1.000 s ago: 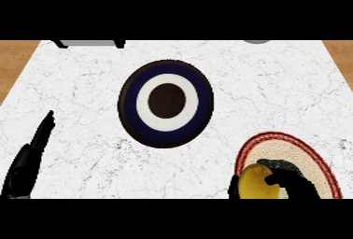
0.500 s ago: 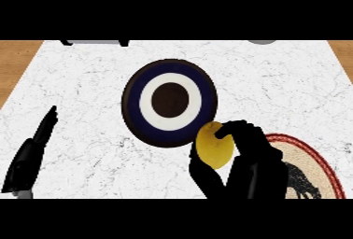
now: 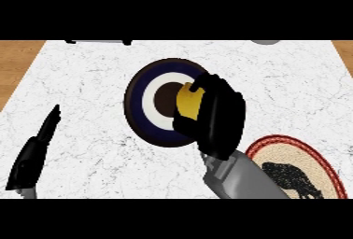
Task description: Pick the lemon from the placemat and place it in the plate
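Looking down from the head view, the right hand [image 3: 219,119] was curled round the lemon [image 3: 186,99], holding it over the plate [image 3: 148,107]. Placemat [image 3: 300,170] sat lower right, left hand [image 3: 33,154] rested straight-fingered at the left.

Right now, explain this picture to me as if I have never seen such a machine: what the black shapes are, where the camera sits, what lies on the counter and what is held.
The camera sits at a humanoid robot's head, looking steeply down at a white marbled counter. The black shapes are its hands, on grey forearms coming in from the lower edge. The right hand has its fingers curled round a yellow lemon and holds it over a round plate with dark blue and white rings. The left hand rests open near the left edge, holding nothing. At lower right lies a round placemat with a red rim and a dark animal figure. The lemon is not yet let go.
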